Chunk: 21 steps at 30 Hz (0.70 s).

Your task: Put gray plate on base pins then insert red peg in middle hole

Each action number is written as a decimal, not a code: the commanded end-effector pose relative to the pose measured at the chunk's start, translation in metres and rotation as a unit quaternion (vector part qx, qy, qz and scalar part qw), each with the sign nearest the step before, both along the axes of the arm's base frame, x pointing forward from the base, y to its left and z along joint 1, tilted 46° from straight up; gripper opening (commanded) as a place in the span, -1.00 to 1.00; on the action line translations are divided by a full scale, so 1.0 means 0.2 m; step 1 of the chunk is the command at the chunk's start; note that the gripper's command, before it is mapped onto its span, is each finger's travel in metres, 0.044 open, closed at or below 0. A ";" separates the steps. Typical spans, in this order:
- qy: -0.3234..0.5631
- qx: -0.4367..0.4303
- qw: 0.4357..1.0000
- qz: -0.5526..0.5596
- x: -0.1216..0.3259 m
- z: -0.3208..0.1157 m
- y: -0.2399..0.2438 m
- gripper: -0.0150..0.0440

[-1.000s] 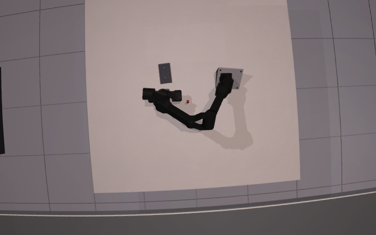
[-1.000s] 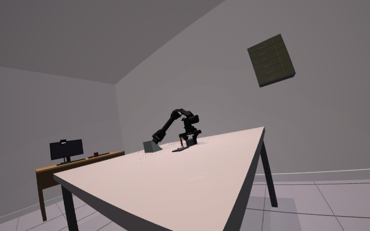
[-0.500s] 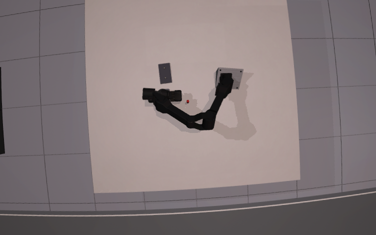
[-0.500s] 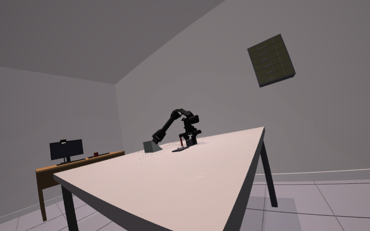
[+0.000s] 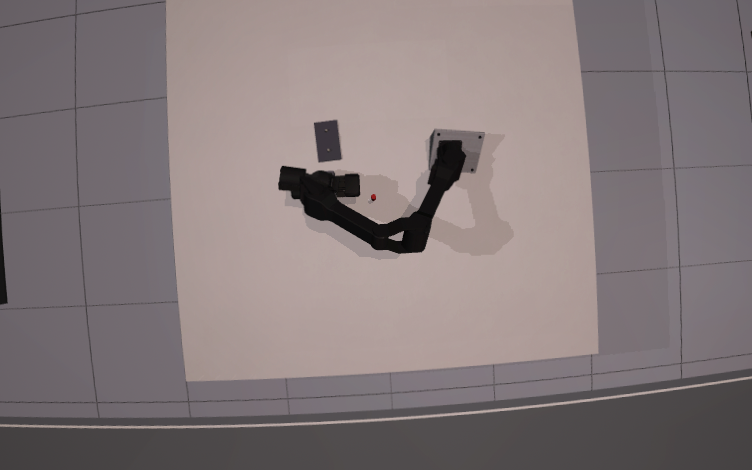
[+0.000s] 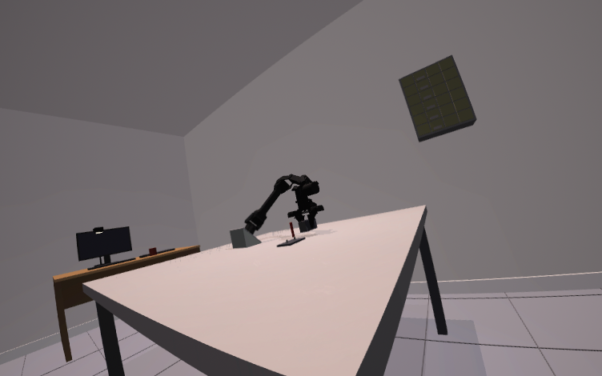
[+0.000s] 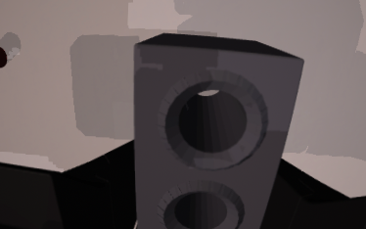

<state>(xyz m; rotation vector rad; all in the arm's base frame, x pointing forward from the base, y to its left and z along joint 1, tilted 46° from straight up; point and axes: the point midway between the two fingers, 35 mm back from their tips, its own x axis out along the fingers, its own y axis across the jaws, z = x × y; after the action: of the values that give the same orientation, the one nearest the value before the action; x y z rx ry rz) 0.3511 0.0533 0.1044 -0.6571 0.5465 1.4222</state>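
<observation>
My gripper [image 5: 320, 184] [image 6: 305, 220] [image 7: 200, 146] is shut on the gray plate [image 6: 306, 226] [image 7: 215, 64], which is held flat a little above the table. In the wrist view the plate fills the middle, with two of its round holes showing between my black fingers. In the overhead view my gripper hides the plate. The dark flat base [image 5: 326, 140] [image 6: 290, 242] with its two small pins lies just beyond my gripper. The red peg [image 5: 373, 197] [image 6: 290, 230] [image 7: 2, 57] stands upright on the table, a little to the side of my gripper.
The arm's gray mount block [image 5: 473, 148] [image 6: 241, 238] sits on the white table [image 5: 360, 310] [image 6: 283, 297]. A wooden desk [image 6: 70, 283] with a monitor stands off to the left. A cabinet [image 6: 437, 98] hangs on the wall.
</observation>
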 end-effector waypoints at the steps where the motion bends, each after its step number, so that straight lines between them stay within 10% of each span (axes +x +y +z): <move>1: -0.001 -0.003 1.000 -0.002 0.00 0.05 -0.06 -0.49; 21: 0.002 -0.002 1.000 -0.010 -0.05 0.28 -0.27 -0.49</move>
<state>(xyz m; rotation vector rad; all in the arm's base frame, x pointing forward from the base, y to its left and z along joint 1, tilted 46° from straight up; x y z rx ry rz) 0.3437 0.0080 0.1515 -0.6485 0.5561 1.4093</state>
